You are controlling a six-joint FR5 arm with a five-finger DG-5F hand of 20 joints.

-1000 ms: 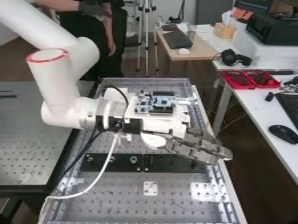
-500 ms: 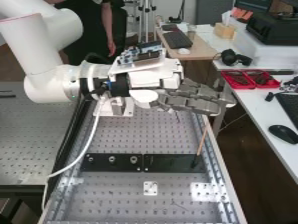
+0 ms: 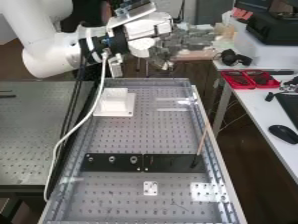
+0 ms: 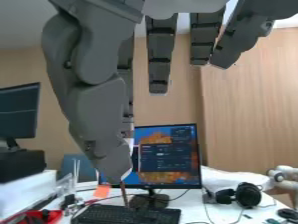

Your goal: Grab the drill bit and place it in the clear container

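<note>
Pinching one drill bit (image 4: pixel 124 195): one hand (image 3: pixel 187 41)

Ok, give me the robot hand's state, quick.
Robot hand: closed, pinching a thin rod, apparently the drill bit.

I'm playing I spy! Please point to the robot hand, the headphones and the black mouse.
Robot hand (image 4: pixel 100 112): wrist view, on its thumb.
Headphones (image 4: pixel 249 195): wrist view, on an ear cup.
Black mouse (image 3: pixel 284 134): high view, middle of its back.

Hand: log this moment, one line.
hand high, by far end of bench | thin rod, likely the drill bit, pinched in it | placement not yet done
</note>
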